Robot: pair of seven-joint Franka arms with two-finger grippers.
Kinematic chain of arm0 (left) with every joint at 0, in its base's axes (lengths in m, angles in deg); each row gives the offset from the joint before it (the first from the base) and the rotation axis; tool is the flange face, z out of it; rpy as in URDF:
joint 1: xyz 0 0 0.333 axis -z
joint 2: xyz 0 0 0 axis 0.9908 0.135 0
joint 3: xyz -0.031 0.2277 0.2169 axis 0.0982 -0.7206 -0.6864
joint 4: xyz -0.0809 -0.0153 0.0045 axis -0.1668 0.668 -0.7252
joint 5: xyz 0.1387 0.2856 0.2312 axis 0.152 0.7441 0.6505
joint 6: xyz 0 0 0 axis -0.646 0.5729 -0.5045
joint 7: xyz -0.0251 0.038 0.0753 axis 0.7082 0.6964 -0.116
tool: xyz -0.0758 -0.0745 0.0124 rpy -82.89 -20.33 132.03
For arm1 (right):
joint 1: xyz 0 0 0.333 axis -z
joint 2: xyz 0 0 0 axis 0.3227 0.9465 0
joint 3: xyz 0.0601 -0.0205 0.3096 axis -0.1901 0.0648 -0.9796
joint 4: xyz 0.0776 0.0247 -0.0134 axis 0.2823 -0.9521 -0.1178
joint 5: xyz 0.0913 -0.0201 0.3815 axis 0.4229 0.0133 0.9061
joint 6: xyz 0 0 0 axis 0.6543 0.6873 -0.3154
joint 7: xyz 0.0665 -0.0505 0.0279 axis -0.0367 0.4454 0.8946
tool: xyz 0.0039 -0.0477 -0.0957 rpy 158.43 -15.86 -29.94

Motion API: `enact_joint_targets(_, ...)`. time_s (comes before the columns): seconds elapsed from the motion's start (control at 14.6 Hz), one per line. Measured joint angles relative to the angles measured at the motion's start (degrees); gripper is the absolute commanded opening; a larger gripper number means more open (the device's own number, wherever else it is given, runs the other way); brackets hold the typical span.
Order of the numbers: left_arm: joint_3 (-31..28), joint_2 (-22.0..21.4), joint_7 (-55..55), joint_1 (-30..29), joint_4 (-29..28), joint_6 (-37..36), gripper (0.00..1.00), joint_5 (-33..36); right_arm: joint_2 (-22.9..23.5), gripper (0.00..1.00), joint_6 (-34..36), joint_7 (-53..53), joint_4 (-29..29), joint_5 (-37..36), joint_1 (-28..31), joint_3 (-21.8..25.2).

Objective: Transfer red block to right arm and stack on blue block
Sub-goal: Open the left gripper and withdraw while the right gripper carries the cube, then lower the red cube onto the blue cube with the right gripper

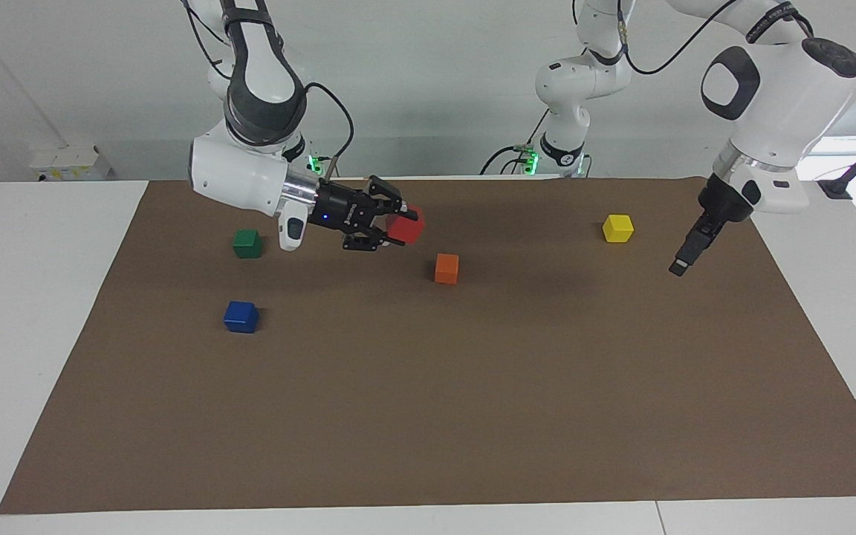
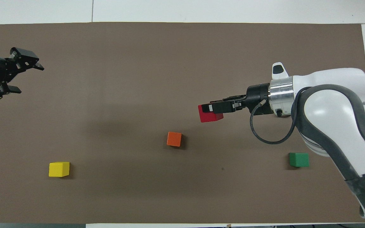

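Observation:
My right gripper point(image 1: 400, 226) is shut on the red block point(image 1: 408, 229) and holds it above the brown mat, close to the orange block point(image 1: 446, 268). In the overhead view the right gripper point(image 2: 208, 110) shows with the red block point(image 2: 211, 117) in its fingers. The blue block point(image 1: 241, 316) rests on the mat toward the right arm's end, farther from the robots than the green block point(image 1: 247, 243); in the overhead view the right arm hides it. My left gripper point(image 1: 684, 260) hangs open and empty over the mat's left-arm end point(image 2: 27, 79).
A yellow block point(image 1: 617, 228) lies near the left gripper, also in the overhead view point(image 2: 59, 169). The orange block point(image 2: 174, 139) and green block point(image 2: 298, 159) sit on the mat point(image 1: 472, 416). White table borders the mat.

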Motion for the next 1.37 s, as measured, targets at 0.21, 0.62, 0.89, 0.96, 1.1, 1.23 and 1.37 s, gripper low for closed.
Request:
enact_joint_targets(0.21, 0.1, 3.6, -11.9, 0.0, 7.6, -9.4, 1.0, 5.3, 0.2, 0.0, 0.0, -9.3, 2.4, -19.0, 1.6, 0.1)
enact_joint_targets(0.62, 0.3, 2.2, -16.7, 0.0, 8.2, -15.4, 1.0, 6.7, 0.9, 0.0, 0.1, -25.3, 2.8, -48.2, 4.4, 0.2)
enact_joint_targets(0.89, 0.5, -2.5, -16.7, 0.0, 2.3, -16.5, 1.0, 6.7, 1.5, 0.0, 0.2, -28.9, 1.3, -52.9, 8.4, 0.3)
enact_joint_targets(0.96, 0.6, -3.1, -16.7, 0.1, 1.9, -17.2, 1.0, 6.7, 1.7, 0.0, 0.2, -28.9, 0.7, -53.1, 9.6, 0.3)
enact_joint_targets(1.1, 0.9, -4.1, -17.0, 0.3, 1.6, -19.1, 1.0, 6.7, 2.4, 0.0, -0.1, -29.0, -0.2, -54.4, 11.8, 0.4)
enact_joint_targets(1.23, 0.9, -5.1, -18.2, 0.9, 1.4, -20.5, 1.0, 6.7, 3.1, 0.0, -1.3, -29.8, -1.7, -54.8, 13.4, 0.4)
enact_joint_targets(1.37, -1.4, -6.0, -20.0, 4.0, 1.2, -20.9, 1.0, 6.7, 3.5, 0.0, -4.2, -31.2, -4.2, -55.2, 13.9, 0.4)
